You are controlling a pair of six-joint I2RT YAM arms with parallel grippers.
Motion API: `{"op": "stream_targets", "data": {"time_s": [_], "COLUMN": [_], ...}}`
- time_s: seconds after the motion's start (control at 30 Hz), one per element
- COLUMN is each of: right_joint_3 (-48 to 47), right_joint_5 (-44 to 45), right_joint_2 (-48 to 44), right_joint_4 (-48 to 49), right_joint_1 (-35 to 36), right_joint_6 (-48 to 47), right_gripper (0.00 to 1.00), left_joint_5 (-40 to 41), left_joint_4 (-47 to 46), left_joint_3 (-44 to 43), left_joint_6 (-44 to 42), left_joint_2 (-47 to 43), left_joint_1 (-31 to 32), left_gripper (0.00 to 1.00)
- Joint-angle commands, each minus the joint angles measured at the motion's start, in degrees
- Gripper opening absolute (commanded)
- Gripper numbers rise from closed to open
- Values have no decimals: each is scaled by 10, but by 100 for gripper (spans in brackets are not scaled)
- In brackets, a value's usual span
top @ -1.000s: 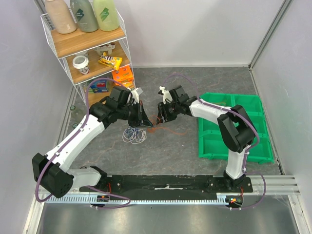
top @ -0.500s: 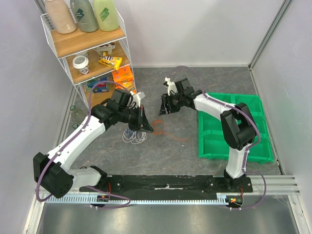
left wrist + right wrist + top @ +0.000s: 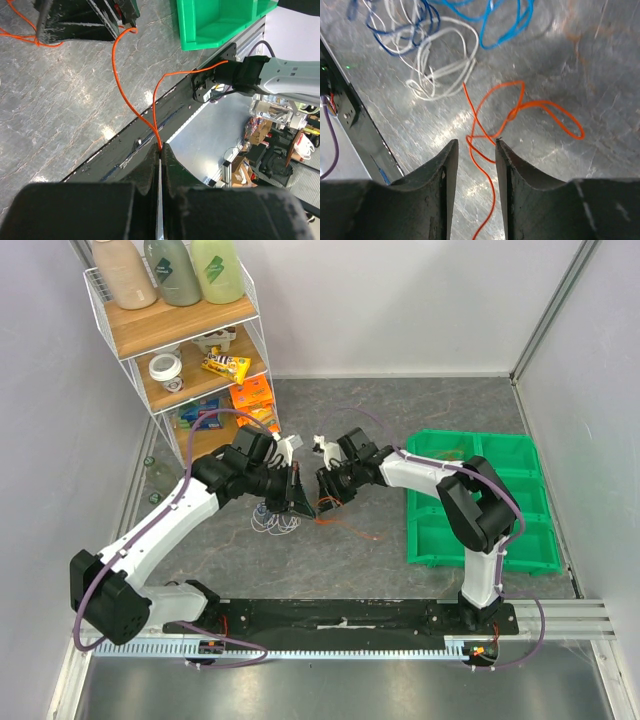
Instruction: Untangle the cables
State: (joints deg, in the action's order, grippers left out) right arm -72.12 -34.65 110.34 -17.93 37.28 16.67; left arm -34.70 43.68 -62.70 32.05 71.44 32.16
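Observation:
The cables lie on the grey floor between the two arms. A loose bundle of white and blue wires (image 3: 275, 520) sits under the left arm, with white loops (image 3: 442, 65) and blue loops (image 3: 490, 20) in the right wrist view. An orange cable (image 3: 352, 527) trails right from it. My left gripper (image 3: 300, 502) is shut on the orange cable (image 3: 117, 65), which leaves its fingertips (image 3: 160, 146) in two strands. My right gripper (image 3: 325, 502) stands just right of it, open. The orange cable (image 3: 540, 107) runs through the gap between the right gripper's (image 3: 475, 141) fingers.
Green bins (image 3: 480, 500) stand to the right, with a corner (image 3: 220, 20) in the left wrist view. A wire shelf (image 3: 180, 330) with bottles and boxes fills the back left. The black base rail (image 3: 340, 615) runs along the near edge.
My right gripper came forward and left, down beside the left gripper, and its jaws narrowed around the orange cable. The left gripper stayed shut and shifted slightly.

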Motion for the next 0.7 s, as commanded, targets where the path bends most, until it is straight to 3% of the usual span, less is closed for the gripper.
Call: {"op": "stream_targets", "data": {"time_s": [0.0,0.27,0.5,0.67], "right_joint_3": [24,47,44,44], "right_joint_5": [-23,-34,-58,-58], "right_joint_2": [-34,-33,-18,-12], "right_joint_4": [9,28,55,57], "right_joint_1": [-5,-4,0,2], "right_joint_6": [-9,-11,12,15], "right_gripper": [43,49,32,34], "left_joint_5": [-14,-14,-12,-13], "left_joint_4": [-1,-1,-2,-7], "left_joint_3": [-15,-13,-14,-15], "left_joint_6": [-22,-20,-21,-20], "left_joint_2": [4,4,6,7], "left_joint_1": [5,8,9,9], "left_gripper": [2,2,2,2]}}
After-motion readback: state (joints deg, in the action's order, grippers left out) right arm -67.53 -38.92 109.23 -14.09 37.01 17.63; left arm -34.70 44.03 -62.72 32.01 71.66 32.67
